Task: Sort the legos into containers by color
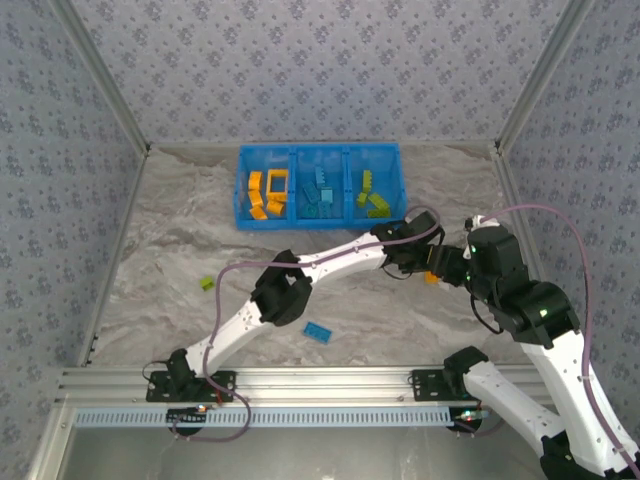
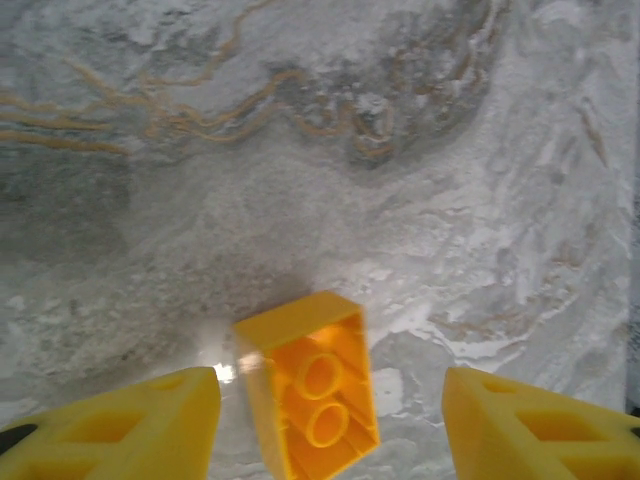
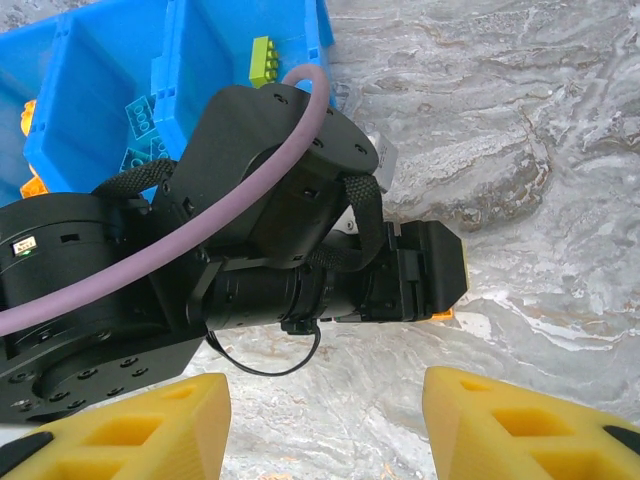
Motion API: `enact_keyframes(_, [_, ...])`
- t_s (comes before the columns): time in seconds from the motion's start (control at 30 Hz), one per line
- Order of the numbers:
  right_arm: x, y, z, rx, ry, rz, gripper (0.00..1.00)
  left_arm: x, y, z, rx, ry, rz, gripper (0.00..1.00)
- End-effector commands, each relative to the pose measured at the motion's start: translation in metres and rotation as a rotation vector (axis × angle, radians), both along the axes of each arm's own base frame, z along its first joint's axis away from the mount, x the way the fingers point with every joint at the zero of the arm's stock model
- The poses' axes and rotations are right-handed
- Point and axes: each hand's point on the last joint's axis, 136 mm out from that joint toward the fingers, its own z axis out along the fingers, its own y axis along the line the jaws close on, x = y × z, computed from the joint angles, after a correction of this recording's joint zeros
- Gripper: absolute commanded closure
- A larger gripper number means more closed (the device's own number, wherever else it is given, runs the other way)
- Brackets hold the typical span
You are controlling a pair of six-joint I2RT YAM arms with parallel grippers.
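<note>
While the right gripper [image 3: 325, 400] gapes, the spread left gripper [image 2: 330, 405] straddles an upturned, hollow orange brick [image 2: 308, 385].

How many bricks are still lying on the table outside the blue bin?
3. A lime green brick lies at the left, a blue brick at front centre, and an orange brick inside the open left gripper. More may be hidden.

Orange brick [image 2: 310, 390]; bright-blue bin [image 1: 243, 200]; grey marbled table [image 2: 400, 150]; floral grey-blue walls [image 1: 320, 70].
</note>
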Motion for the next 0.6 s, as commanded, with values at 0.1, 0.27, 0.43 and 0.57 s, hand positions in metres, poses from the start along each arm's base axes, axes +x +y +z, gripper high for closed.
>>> enact_keyframes(0.1, [-0.004, -0.002, 0.007, 0.011, -0.012, -0.010, 0.44, -0.013, 0.013, -0.003, 0.100, 0.000, 0.010, 0.37])
enact_keyframes(0.27, [-0.007, -0.005, 0.010, 0.014, -0.025, -0.020, 0.44, -0.019, 0.004, -0.004, 0.107, -0.016, -0.030, 0.34])
enact_keyframes(0.43, [-0.009, -0.007, 0.009, 0.017, -0.031, -0.024, 0.44, -0.027, -0.003, -0.012, 0.115, -0.041, -0.075, 0.32])
enact_keyframes(0.57, [-0.010, -0.007, 0.011, 0.024, -0.037, -0.026, 0.43, -0.026, 0.005, -0.025, 0.170, -0.042, -0.067, 0.33])
